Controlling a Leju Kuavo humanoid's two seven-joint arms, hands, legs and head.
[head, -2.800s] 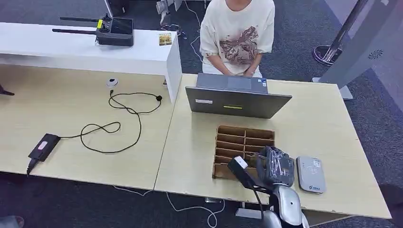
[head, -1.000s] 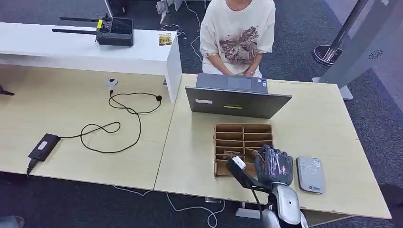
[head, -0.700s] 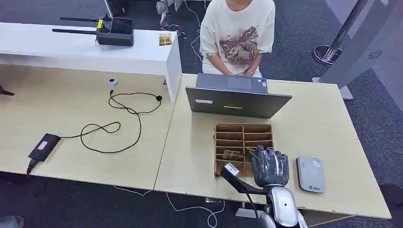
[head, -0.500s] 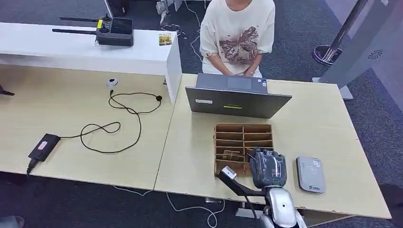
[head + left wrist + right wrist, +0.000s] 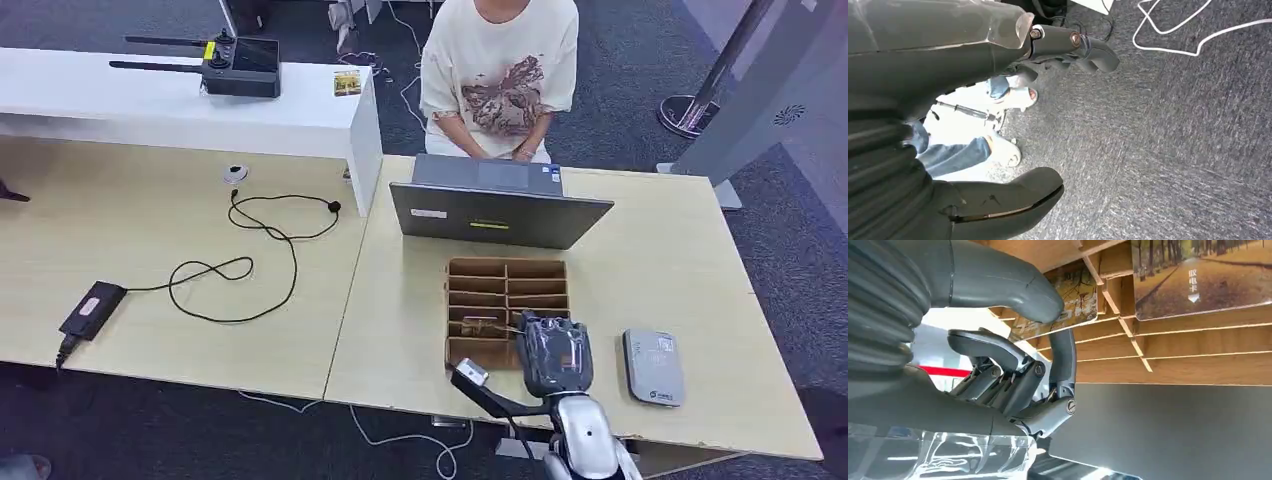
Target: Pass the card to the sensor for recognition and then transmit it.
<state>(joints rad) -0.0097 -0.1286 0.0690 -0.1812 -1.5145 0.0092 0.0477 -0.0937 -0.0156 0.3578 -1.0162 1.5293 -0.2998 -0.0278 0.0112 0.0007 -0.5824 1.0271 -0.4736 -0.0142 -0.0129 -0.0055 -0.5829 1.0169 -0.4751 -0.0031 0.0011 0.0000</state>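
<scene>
A brown cardboard slot box lies on the table in front of the laptop. My right hand hangs over its near right slots. In the right wrist view the thumb lies on the face of a card with an autumn picture, and a dark finger meets the card's edge, so the card is pinched in its slot. A second picture card stands in a neighbouring slot. The grey-white sensor pad lies to the right of the box. My left hand hangs over the carpet, fingers apart, holding nothing.
A grey laptop stands open behind the box, and a person sits behind it. On the left table lie a black cable and a power brick. The table's near edge runs close below my right hand.
My right hand has come down and drifted left toward the near edge, onto the box's near slots. The box has slid slightly left.
</scene>
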